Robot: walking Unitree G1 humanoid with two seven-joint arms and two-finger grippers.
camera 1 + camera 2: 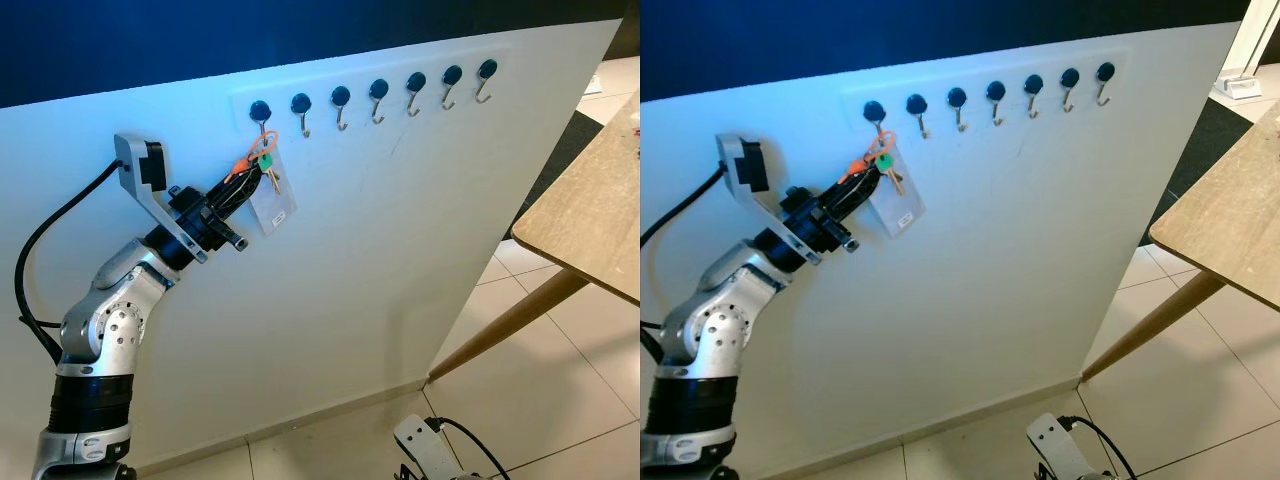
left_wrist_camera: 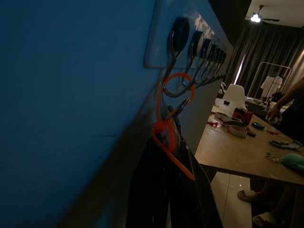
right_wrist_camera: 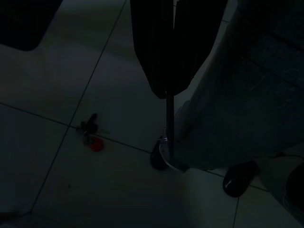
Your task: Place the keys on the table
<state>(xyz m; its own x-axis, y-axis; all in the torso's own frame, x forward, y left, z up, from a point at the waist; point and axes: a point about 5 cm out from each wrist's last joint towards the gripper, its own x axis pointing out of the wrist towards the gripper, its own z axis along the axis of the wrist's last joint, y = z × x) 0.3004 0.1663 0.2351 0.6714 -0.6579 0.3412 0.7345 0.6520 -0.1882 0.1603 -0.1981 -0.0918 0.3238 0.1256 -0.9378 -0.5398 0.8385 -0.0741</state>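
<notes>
Down low, the right arm is hanging idle near the floor [image 1: 560, 400], and its right gripper [image 3: 172, 90] is pointing at dim tiles with the two black fingers pressed together on a thin dark strap. A second bunch of keys with a red tag [image 3: 90, 134] is lying on those tiles, just beside a chair caster [image 3: 161, 156].

Up at the wall [image 1: 380, 260], the left gripper [image 1: 243, 180] is reaching in toward the keys [image 1: 266, 172], which are hanging from the first hook [image 1: 261, 113] at the left end of the hook row. The fingers are lying close together right at the orange loop [image 2: 167, 128] of the bunch, with the loop draping across their tips; whether they are actually pinching it, I cannot tell. The loop is riding over that first hook, and a clear tag [image 1: 273, 205] is dangling below the keys, flat against the wall, beside a small green fob [image 1: 267, 161].

Six more hooks [image 1: 378, 92] are running to the right of the keys, all bare.

Further right of the hook row, the wooden table [image 1: 590, 220] is standing on angled legs. In the left wrist view, the tabletop is carrying small clutter, and a person [image 2: 285, 109] is standing at its far side.
</notes>
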